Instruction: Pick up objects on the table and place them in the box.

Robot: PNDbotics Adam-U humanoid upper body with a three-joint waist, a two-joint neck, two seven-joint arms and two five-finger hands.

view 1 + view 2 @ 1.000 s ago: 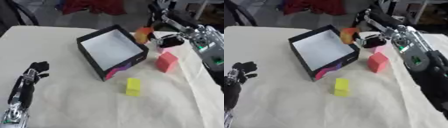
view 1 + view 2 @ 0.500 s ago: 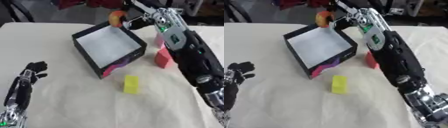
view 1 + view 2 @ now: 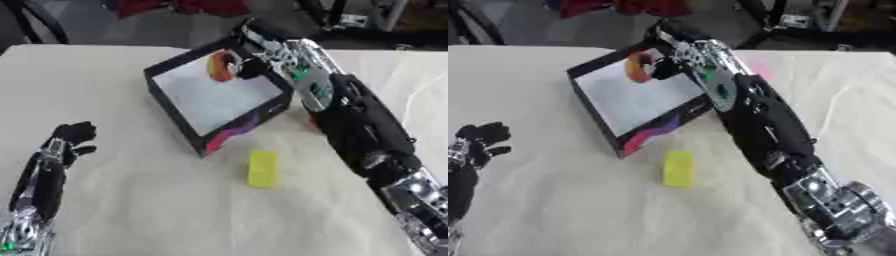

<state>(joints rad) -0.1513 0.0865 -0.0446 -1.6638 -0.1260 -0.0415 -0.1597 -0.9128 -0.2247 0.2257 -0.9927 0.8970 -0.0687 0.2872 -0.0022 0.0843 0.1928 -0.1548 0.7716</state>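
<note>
The right robot hand [image 3: 254, 67] grips an orange-and-red object [image 3: 222, 65] at the upper centre of the frame, above the far part of the black box [image 3: 194, 139] with its white floor. Released too near the far wall, it could catch the rim and roll outside onto the surface [image 3: 157, 210]. A yellow block [image 3: 262, 168] waits below the box. The left robot hand [image 3: 72, 136], lower left, has fingers extended, holding nothing.
</note>
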